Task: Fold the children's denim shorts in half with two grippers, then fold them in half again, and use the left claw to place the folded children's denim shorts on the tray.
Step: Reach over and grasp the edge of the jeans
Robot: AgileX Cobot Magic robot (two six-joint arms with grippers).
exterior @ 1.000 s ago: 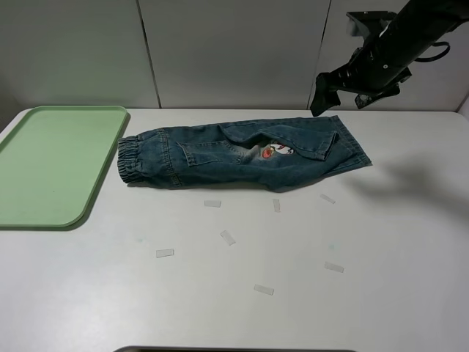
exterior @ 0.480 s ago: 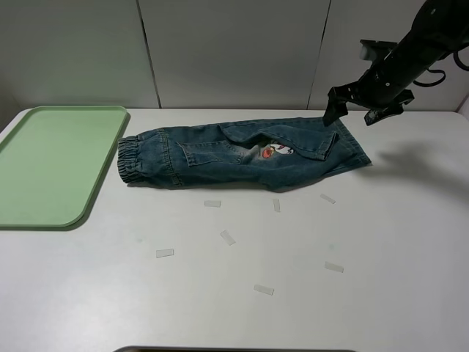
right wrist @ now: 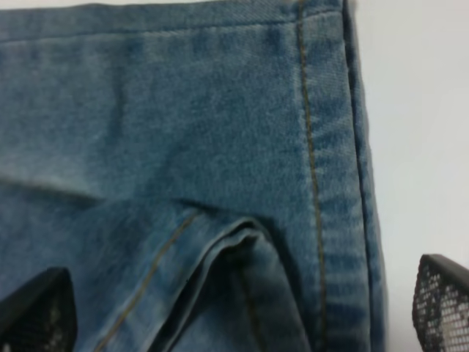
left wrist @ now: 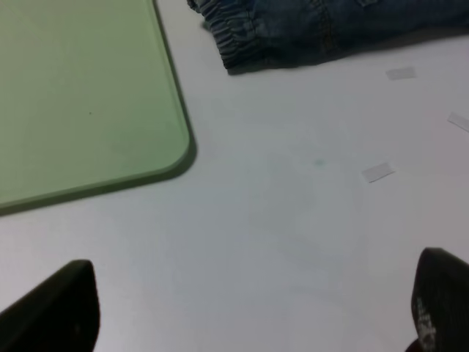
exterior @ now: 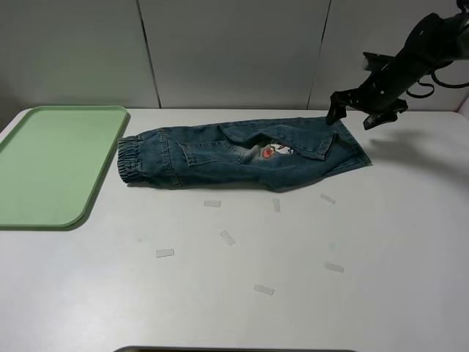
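- We see the children's denim shorts lying flat and lengthwise on the far part of the white table; the cloth is soft washed blue denim with paler faded areas
- The gathered elastic waistband is puckered into fine ridges and points toward the tray, near its edge but apart from it; the leg hems point the other way
- A loose flap of denim lies creased across the upper layer, and beside it we see a small red-and-white cartoon patch
- The tray is pale green smooth plastic, rectangular with rounded corners and a low raised rim, and nothing lies in it
- The right gripper, black and two-fingered, hangs above the hem end of the shorts with its jaws spread and nothing between them; its wrist view shows tan stitching running along the hem, a raised fold ridge, and a mesh-textured fingertip
- The left gripper is released too: its wrist view shows two dark fingers wide apart over bare table, near the rounded tray corner
- Small flat white tape strips, rectangular, are scattered over the matte table in front of the shorts
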